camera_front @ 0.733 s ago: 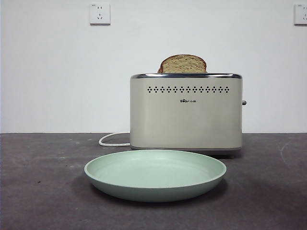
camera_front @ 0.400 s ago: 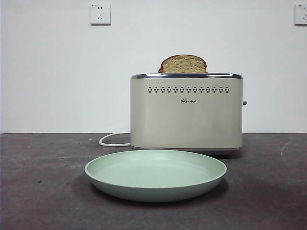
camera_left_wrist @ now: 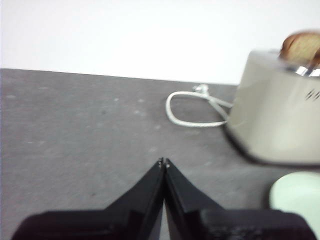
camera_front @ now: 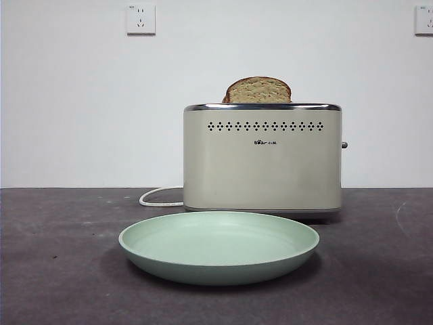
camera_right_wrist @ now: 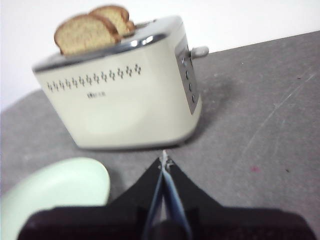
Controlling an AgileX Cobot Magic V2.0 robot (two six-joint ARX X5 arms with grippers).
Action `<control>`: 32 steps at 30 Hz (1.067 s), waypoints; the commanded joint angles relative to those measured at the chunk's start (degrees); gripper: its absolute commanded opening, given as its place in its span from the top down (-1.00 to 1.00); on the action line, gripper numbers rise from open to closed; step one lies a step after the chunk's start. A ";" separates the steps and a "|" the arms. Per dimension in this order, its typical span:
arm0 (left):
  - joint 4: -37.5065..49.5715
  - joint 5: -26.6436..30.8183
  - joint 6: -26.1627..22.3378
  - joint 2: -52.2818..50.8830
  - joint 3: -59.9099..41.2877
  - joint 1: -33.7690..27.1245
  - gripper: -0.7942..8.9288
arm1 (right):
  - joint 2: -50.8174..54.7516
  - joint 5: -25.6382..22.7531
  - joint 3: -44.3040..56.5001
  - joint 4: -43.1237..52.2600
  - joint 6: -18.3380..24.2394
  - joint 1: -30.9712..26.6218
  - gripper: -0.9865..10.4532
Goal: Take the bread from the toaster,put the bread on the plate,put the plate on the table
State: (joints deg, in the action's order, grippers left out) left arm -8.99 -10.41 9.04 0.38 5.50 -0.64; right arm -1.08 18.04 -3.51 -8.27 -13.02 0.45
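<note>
- I see the toaster (camera_front: pixel 262 159) upright on the dark surface (camera_front: pixel 54 271), its perforated long side facing the front camera and its white cord (camera_front: pixel 159 198) looped on the surface at one end.
- From the front view I read one slice of bread (camera_front: pixel 258 90) standing upright in the slots, only its rounded top above the chrome lid. The right wrist view shows two slices side by side, one in each slot (camera_right_wrist: pixel 85 34).
- The plate (camera_front: pixel 218 247) lies flat on the surface just in front of the toaster, apart from it, with nothing on it.
- My left gripper (camera_left_wrist: pixel 164 163) hangs above bare surface, off to the cord end of the toaster and well apart from it; its jaws are pressed together and hold nothing.
- My right gripper (camera_right_wrist: pixel 164 161) hangs above the surface toward the toaster's control end, held well back from the toaster and the plate; its jaws are also pressed together and hold nothing.
- Neither arm shows in the front view.
</note>
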 commanded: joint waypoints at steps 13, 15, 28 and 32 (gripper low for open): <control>-12.50 -12.83 2.64 10.32 24.72 -0.09 0.85 | -15.74 10.58 -22.80 -10.43 -2.49 1.79 0.85; -14.14 -15.67 2.19 12.85 27.89 -0.09 0.85 | -18.95 12.20 -27.12 -14.34 -0.76 2.23 0.85; -32.94 -25.29 -6.84 25.49 43.65 -0.09 0.85 | -34.23 13.57 -47.76 -44.65 14.64 3.85 0.85; -36.11 -25.90 -8.41 25.97 44.72 -0.09 0.85 | -34.91 13.57 -48.33 -47.19 16.13 3.85 0.85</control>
State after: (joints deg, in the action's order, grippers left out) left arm -45.17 -36.03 2.39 26.28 49.95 -0.64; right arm -36.03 31.51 -51.66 -55.59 1.41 4.16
